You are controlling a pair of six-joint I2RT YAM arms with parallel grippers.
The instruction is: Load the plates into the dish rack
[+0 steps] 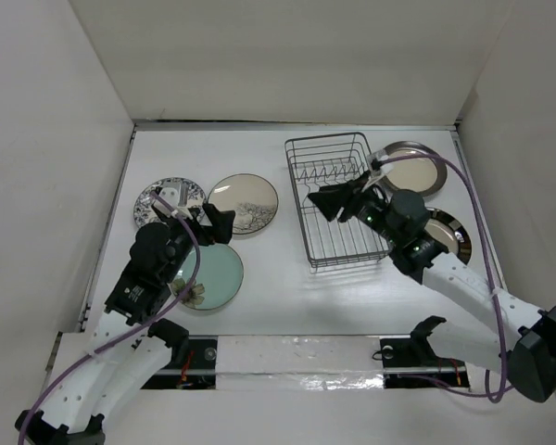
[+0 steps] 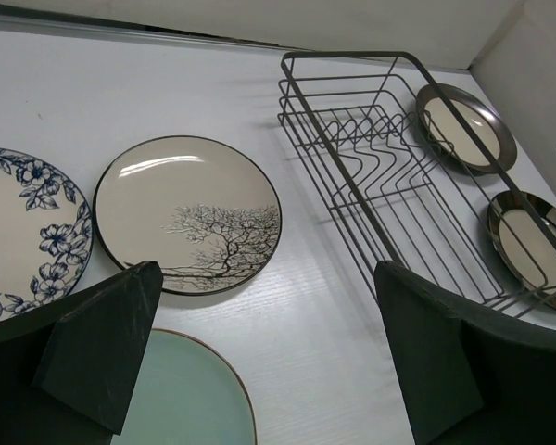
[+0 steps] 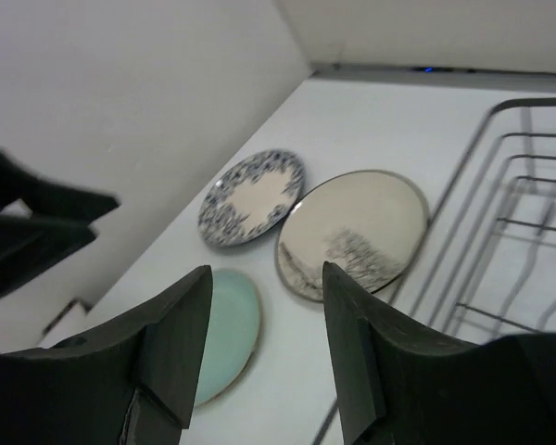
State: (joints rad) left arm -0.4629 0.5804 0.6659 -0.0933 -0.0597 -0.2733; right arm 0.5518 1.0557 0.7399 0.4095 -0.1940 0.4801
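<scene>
The grey wire dish rack [image 1: 334, 199] stands empty right of centre. The cream tree-print plate [image 1: 243, 202], the patterned plate [image 1: 167, 199] and the pale green plate [image 1: 208, 275] lie flat on the left. Two beige dark-rimmed plates lie right of the rack, one [image 1: 410, 170] at the back, one [image 1: 448, 232] partly hidden by my right arm. My left gripper [image 1: 218, 225] is open and empty above the green plate's far edge [image 2: 181, 394], near the tree plate [image 2: 190, 213]. My right gripper [image 1: 326, 206] is open and empty over the rack's left side [image 3: 510, 241], facing the tree plate [image 3: 352, 232].
White walls close in the table on the left, back and right. A taped strip runs along the near edge [image 1: 296, 357]. The patterned plate [image 2: 23, 232] lies close to the left wall. My left arm's gripper shows at the left of the right wrist view [image 3: 28, 232].
</scene>
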